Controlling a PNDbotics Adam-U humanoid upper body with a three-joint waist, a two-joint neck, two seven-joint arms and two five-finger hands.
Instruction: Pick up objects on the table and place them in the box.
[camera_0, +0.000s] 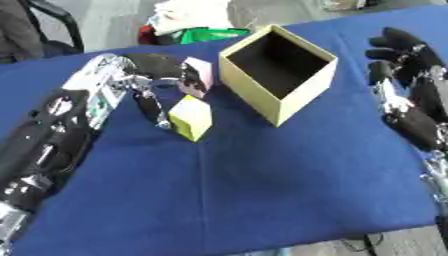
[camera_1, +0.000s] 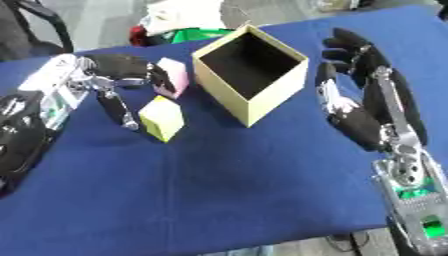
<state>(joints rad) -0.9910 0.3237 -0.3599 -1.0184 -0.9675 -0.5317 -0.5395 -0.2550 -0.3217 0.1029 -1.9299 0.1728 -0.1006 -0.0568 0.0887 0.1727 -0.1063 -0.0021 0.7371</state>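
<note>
An open tan cardboard box (camera_0: 302, 102) stands at the back centre of the blue table, its inside dark and bare. To its left are a pink block (camera_1: 173, 75) and, nearer, a yellow-green cube (camera_0: 191, 118). My left hand (camera_0: 157, 67) reaches in from the left. Its fingers (camera_0: 194, 86) bend over against the pink block's near side, and its thumb (camera_0: 154, 109) points down beside the cube's left face, so the cube lies in the wide gap between them. My right hand (camera_1: 360, 85) is held open to the right of the box, fingers up, holding nothing.
The blue cloth (camera_0: 262, 190) covers the table down to its front edge at the bottom. Beyond the far edge lie white, green and red things (camera_0: 197, 27), with a dark chair (camera_0: 52, 25) at the top left.
</note>
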